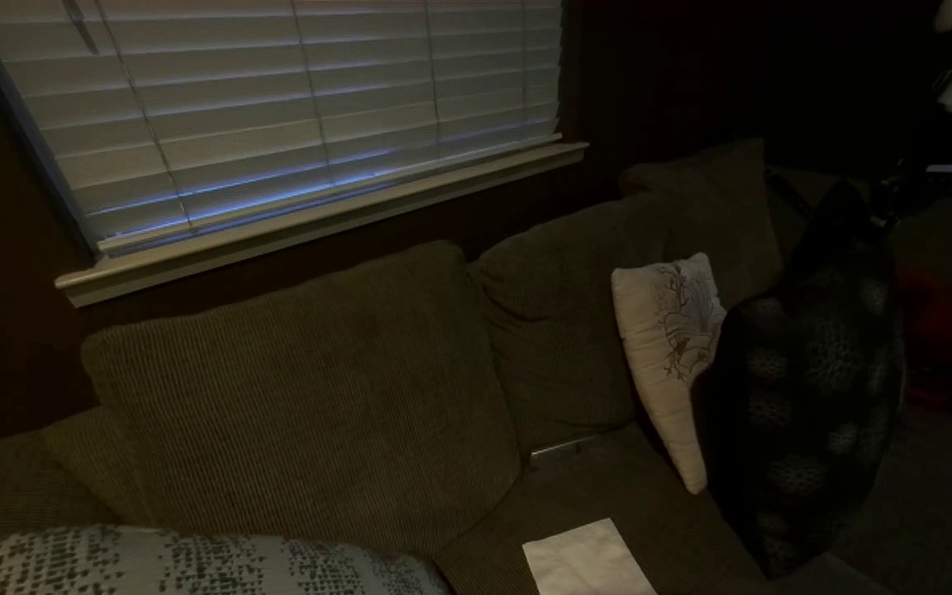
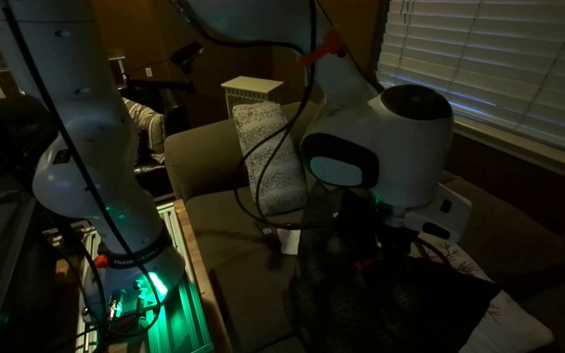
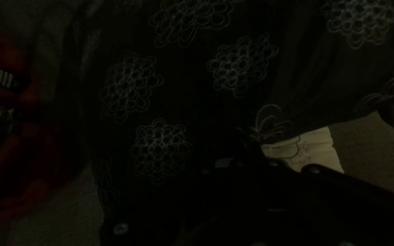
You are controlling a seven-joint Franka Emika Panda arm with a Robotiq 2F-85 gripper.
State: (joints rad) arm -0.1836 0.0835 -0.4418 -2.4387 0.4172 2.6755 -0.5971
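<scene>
A dark cushion with pale flower outlines (image 1: 806,413) stands on end at the right in an exterior view. It spreads below the arm's hand in an exterior view too, as a dark cushion (image 2: 346,304). In the wrist view the flowered fabric (image 3: 159,150) bunches together at the fingertips, and my gripper (image 3: 250,145) is shut on it. Much of the gripper is lost in darkness. A white cushion with a branch design (image 1: 666,355) leans right beside the dark one. Part of that white cushion (image 3: 310,150) shows beyond the dark fabric in the wrist view.
The brown ribbed sofa (image 1: 302,413) runs below a window with blinds (image 1: 294,107). A white sheet (image 1: 587,558) lies on the seat. A grey patterned cushion (image 2: 270,157) rests near the sofa arm. Something red (image 3: 12,177) lies beside the dark cushion. Cables (image 2: 263,196) hang from the arm.
</scene>
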